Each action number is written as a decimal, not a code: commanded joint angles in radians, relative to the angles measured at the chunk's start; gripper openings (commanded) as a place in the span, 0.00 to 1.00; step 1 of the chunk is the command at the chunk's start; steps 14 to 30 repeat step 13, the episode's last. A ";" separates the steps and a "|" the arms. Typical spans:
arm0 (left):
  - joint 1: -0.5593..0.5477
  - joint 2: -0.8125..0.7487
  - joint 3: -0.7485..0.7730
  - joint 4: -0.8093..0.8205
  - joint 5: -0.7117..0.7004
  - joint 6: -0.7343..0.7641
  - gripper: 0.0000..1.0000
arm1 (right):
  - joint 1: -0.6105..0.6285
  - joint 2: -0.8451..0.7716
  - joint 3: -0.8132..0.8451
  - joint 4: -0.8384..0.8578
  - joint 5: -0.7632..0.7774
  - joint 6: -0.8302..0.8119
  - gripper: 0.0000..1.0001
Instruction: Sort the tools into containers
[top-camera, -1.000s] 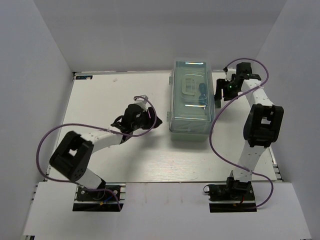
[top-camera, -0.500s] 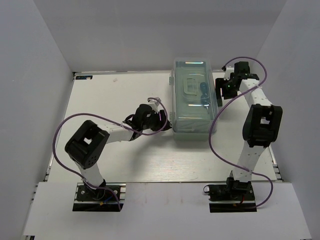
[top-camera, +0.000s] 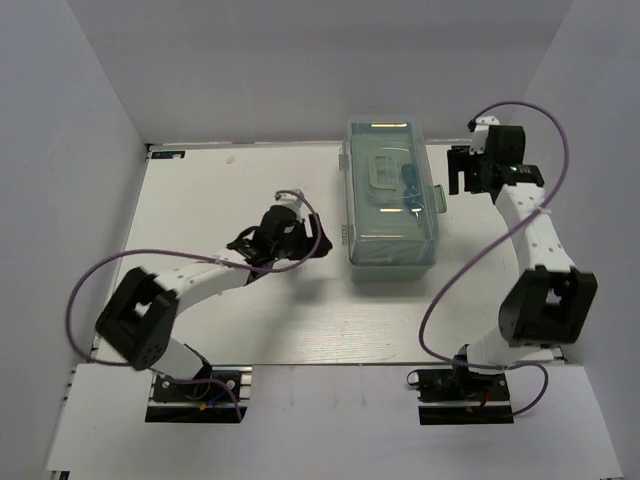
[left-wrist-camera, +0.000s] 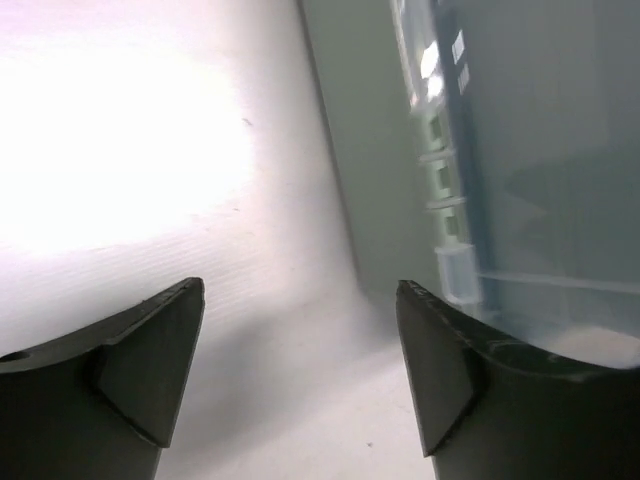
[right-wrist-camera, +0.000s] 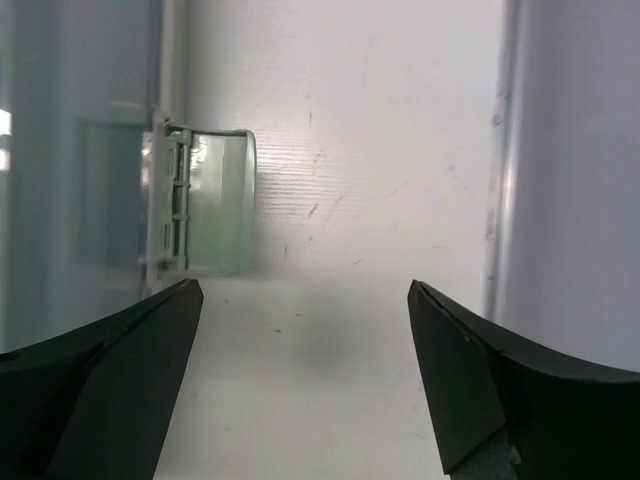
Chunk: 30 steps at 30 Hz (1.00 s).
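Observation:
The pale mint-green toolbox (top-camera: 392, 225) stands shut at the middle back of the table, its translucent lid (top-camera: 385, 175) and handle on top. A dark bluish shape shows faintly through the lid; no screwdriver, wrench or hex key is plainly visible. My left gripper (top-camera: 318, 243) is open and empty just left of the box, whose wall (left-wrist-camera: 375, 150) fills the right of the left wrist view beyond the gripper (left-wrist-camera: 300, 330). My right gripper (top-camera: 458, 178) is open and empty just right of the box; in its wrist view (right-wrist-camera: 305, 340) it faces the side latch (right-wrist-camera: 205, 200).
White walls close in the table at the back and both sides; the right wall (right-wrist-camera: 570, 150) is near my right gripper. Purple cables loop off both arms. Bare white tabletop (top-camera: 200, 190) lies left of the box.
My left gripper reached the box's left side, then drew back a little to the left. My right gripper pulled away to the right. The box's near end shifted slightly right.

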<state>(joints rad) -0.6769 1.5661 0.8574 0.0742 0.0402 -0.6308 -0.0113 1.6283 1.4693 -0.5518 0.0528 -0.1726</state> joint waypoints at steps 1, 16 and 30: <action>0.004 -0.237 0.005 -0.221 -0.213 0.057 0.89 | -0.001 -0.222 -0.074 0.069 0.020 -0.057 0.90; 0.004 -0.636 0.100 -0.597 -0.275 0.444 1.00 | 0.002 -0.738 -0.594 0.004 -0.269 0.036 0.90; 0.004 -0.636 0.100 -0.597 -0.275 0.444 1.00 | 0.002 -0.738 -0.594 0.004 -0.269 0.036 0.90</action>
